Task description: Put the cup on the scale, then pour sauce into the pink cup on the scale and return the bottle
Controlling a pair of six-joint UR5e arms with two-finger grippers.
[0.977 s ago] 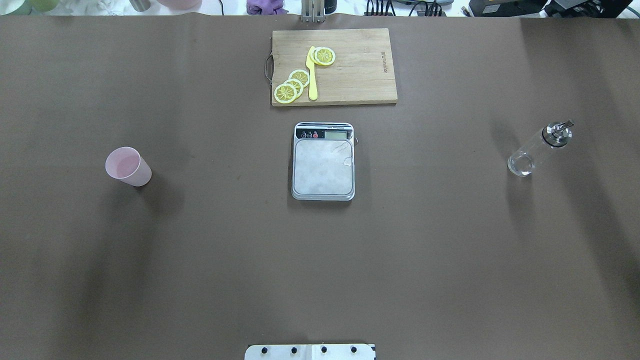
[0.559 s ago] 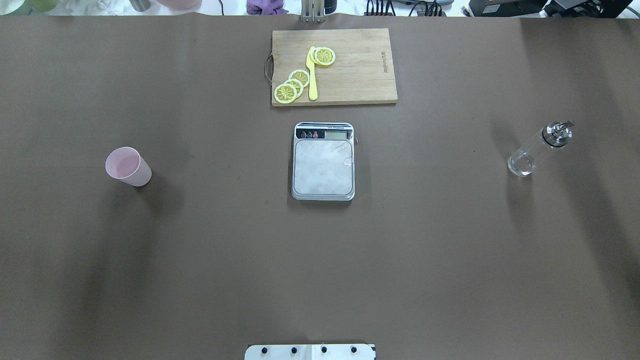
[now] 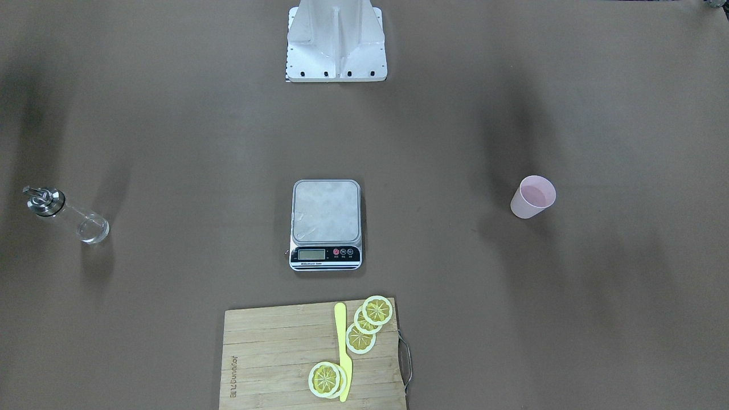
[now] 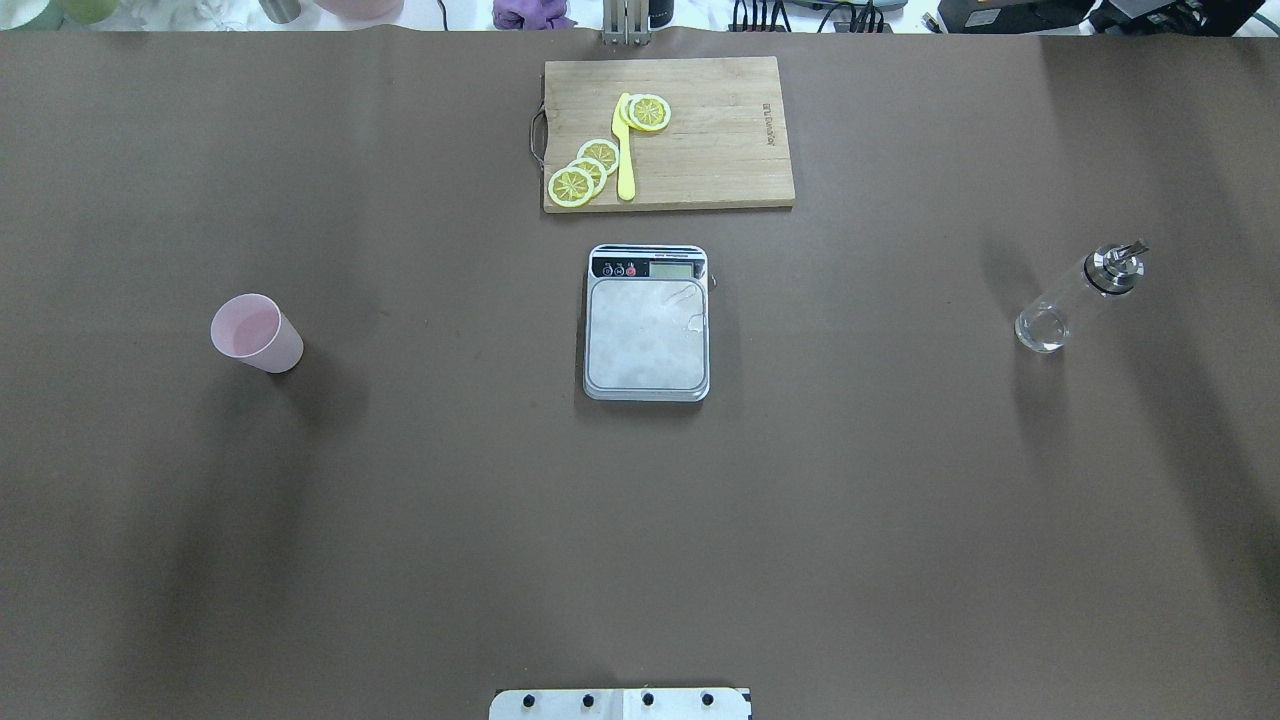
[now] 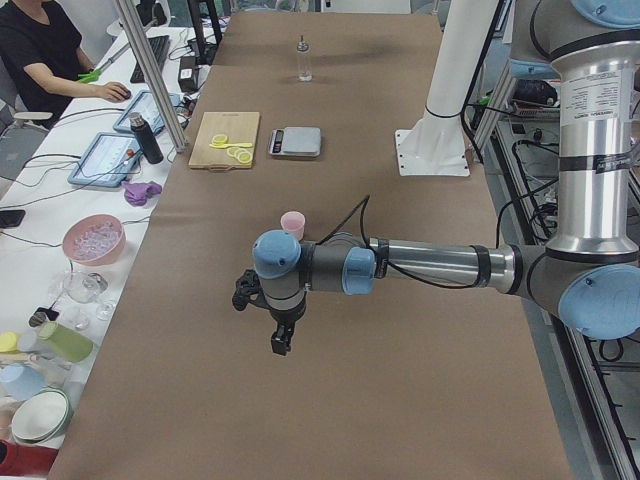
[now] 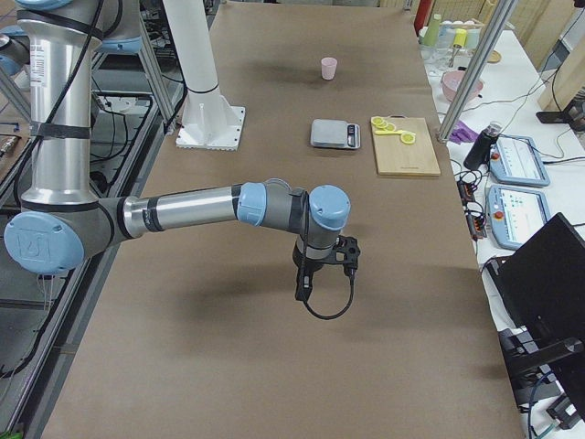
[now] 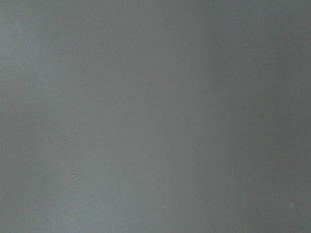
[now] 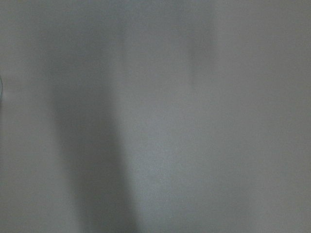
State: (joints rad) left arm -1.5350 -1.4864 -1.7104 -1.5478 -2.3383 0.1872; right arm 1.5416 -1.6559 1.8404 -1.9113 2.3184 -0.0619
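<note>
1. The cup (image 4: 256,333) is found upright, mouth up, on the table (image 4: 640,560). In the overhead view it lies at 9 o'clock from the scale (image 4: 647,335), well apart from it. Nothing is carried on the scale's platform.
2. The left end effector (image 5: 282,346) is shown only in the left side view, pointed down above the table. In that view the cup lies at 12 o'clock from it, near, further along the table toward the scale. Whether the end effector is open wide or narrow cannot be told. Nothing is seen held in it.
3. The cup's long axis is vertical, so a grasp from the side across the tapered wall is judged likely. The left arm is judged the nearer one for this.
4. The bottle (image 4: 1075,300) is noted at 3 o'clock from the scale, well apart, standing with its spout cap up. The right end effector (image 6: 301,293) is seen only in the right side view, hanging above that end of the table. Its opening cannot be told either. The right arm is judged the nearer one to the bottle.
5. A burnt-in brand mark is noted near one short edge of the cutting board (image 4: 700,150), at 12 o'clock from the scale. It is too small to be read.
6. No digits can be made out on the scale's display, and the print on its black strip is illegible. No label is seen on the cup or the bottle.
</note>
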